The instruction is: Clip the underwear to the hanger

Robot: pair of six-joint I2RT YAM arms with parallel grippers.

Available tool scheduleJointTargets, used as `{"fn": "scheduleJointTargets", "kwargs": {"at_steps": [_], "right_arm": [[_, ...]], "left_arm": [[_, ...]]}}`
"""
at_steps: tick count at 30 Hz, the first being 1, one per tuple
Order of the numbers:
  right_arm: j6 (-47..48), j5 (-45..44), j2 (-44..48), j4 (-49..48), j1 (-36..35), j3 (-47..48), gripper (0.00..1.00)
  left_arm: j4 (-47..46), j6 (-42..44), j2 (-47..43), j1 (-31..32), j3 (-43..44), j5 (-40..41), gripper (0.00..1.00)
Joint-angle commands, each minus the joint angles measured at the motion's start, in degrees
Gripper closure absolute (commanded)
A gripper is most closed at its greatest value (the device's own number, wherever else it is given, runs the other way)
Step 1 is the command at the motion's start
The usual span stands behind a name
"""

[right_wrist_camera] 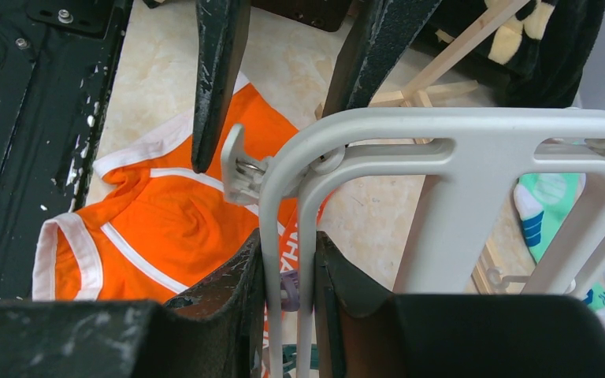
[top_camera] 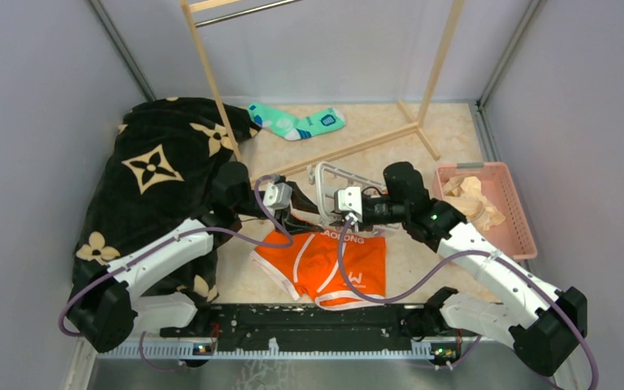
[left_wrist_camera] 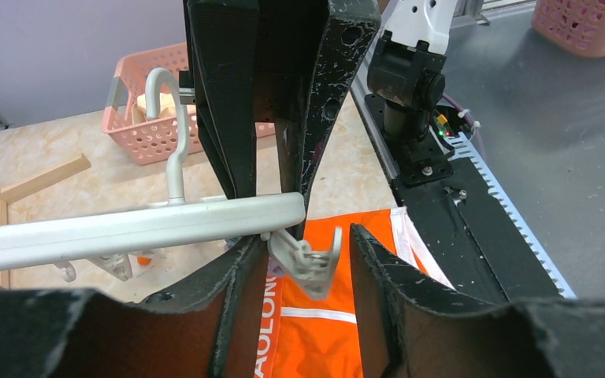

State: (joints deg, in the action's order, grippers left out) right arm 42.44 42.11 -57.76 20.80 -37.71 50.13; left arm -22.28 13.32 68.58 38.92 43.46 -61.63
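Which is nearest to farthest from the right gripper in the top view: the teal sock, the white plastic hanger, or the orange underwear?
1. The white plastic hanger, clamped in the right gripper.
2. The orange underwear, just below, toward the arm bases.
3. The teal sock, far back, beyond the hanger.

The underwear (top_camera: pixel 325 264) lies flat on the table (top_camera: pixel 410 264), mid-way across and just beyond the arms' bases. Above its far edge hangs the hanger (right_wrist_camera: pixel 441 150), off the table between the left gripper (left_wrist_camera: pixel 306 236) and the right gripper (right_wrist_camera: pixel 289 240). One clip (left_wrist_camera: pixel 311 256) dangles over the waistband. A blanket (top_camera: pixel 162 171) is heaped to the left (reaching back to the rack's near post). The rack (top_camera: pixel 204 65) stands behind, with a sock (top_camera: pixel 296 123) between its posts. At far right sits a basket (top_camera: pixel 522 213), with crumpled cloth (top_camera: pixel 470 195) inside it.
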Motion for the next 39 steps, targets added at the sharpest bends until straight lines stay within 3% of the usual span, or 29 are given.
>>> {"fn": "scheduleJointTargets", "kwargs": {"at_steps": [1, 8, 17, 31, 39], "right_arm": [[2.4, 0.9, 1.4, -5.3, -0.3, 1.0, 1.00], [2.5, 0.5, 1.3, -5.5, -0.3, 1.0, 1.00], [2.5, -0.4, 1.6, -6.4, -0.4, 0.3, 1.00], [0.5, -2.6, -0.1, -8.5, -0.6, 0.2, 1.00], [0.0, -5.9, -4.2, -11.3, -0.5, 0.7, 0.93]], "left_arm": [[-1.1, -0.2, 0.4, 0.4, 1.9, -1.8, 0.54], [-0.3, -0.4, 0.3, 0.4, 1.5, -1.2, 0.65], [-2.4, -4.7, 0.7, 0.4, 0.6, 2.1, 1.00], [-0.8, -22.6, 1.3, 0.4, -1.0, 18.4, 1.00], [-2.5, -24.5, -1.3, 0.4, -5.1, 26.1, 1.00]]}}
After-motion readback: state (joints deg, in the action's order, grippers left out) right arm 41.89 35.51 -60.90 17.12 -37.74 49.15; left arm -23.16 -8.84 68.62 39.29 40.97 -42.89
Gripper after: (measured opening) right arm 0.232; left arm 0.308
